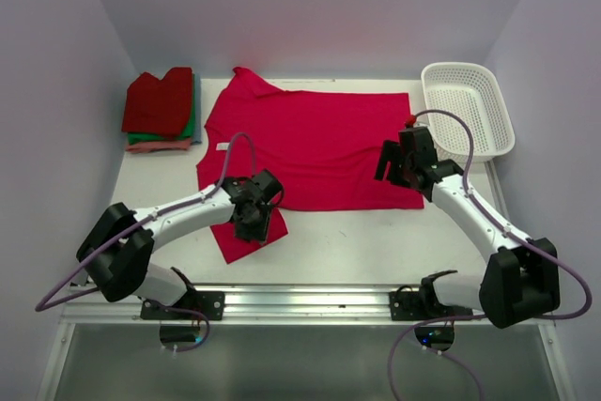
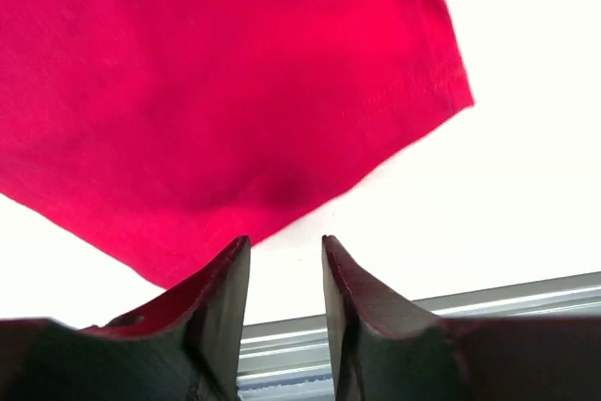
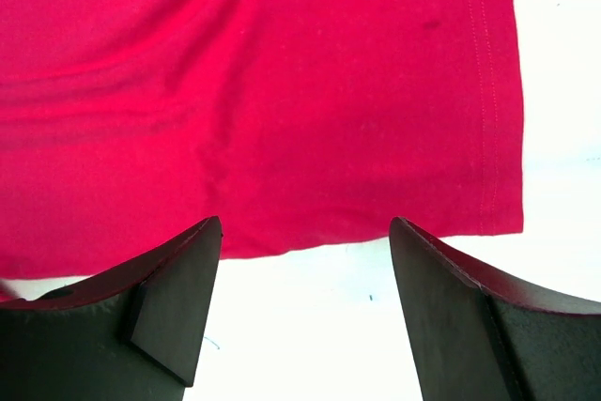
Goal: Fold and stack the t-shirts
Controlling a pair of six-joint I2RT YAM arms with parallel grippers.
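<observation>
Crimson t-shirt (image 1: 315,143) lies flat, long axis crosswise; your left gripper (image 2: 286,249) sits at its near sleeve (image 1: 228,243), right gripper (image 3: 305,232) at its near hem corner (image 3: 498,213), both parted, empty.

Top cam looks down from high up over the whole table (image 1: 376,241); both wrist cams sit close above the crimson t-shirt (image 1: 319,143), which overhead catches too.

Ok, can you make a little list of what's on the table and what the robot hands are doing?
big t-shirt: crimson-pink, spread flat in the middle
folded stack: far left corner, dark red on top
basket: white, far right corner
left gripper: open, by the near sleeve, holding nothing
right gripper: open, by the hem's near corner, holding nothing
</observation>
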